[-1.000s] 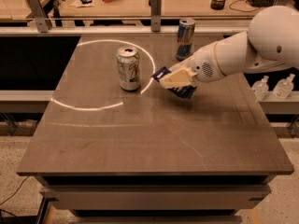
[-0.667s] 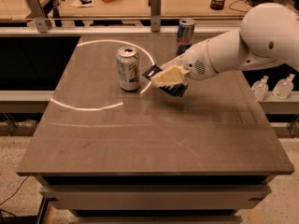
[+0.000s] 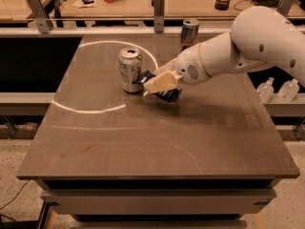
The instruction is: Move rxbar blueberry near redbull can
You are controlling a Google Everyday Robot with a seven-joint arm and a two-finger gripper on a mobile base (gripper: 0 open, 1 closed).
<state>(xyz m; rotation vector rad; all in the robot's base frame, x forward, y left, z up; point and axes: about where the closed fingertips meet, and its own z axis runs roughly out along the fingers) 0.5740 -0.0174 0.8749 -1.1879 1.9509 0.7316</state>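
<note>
Matte brown tabletop (image 3: 157, 147) spreads beneath the cream gripper (image 3: 160, 84), its jaws closed on the flat, dark-blue rxbar blueberry (image 3: 169, 96). A squat silver can (image 3: 130, 69) stands just beside it. The slim redbull can (image 3: 189, 32) stands at the far edge.

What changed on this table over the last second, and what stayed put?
The gripper, shut on the rxbar blueberry, has carried it sideways toward the white-silver can and is now close beside it. The arm swung along with it. The redbull can and the white-silver can have not moved.
</note>
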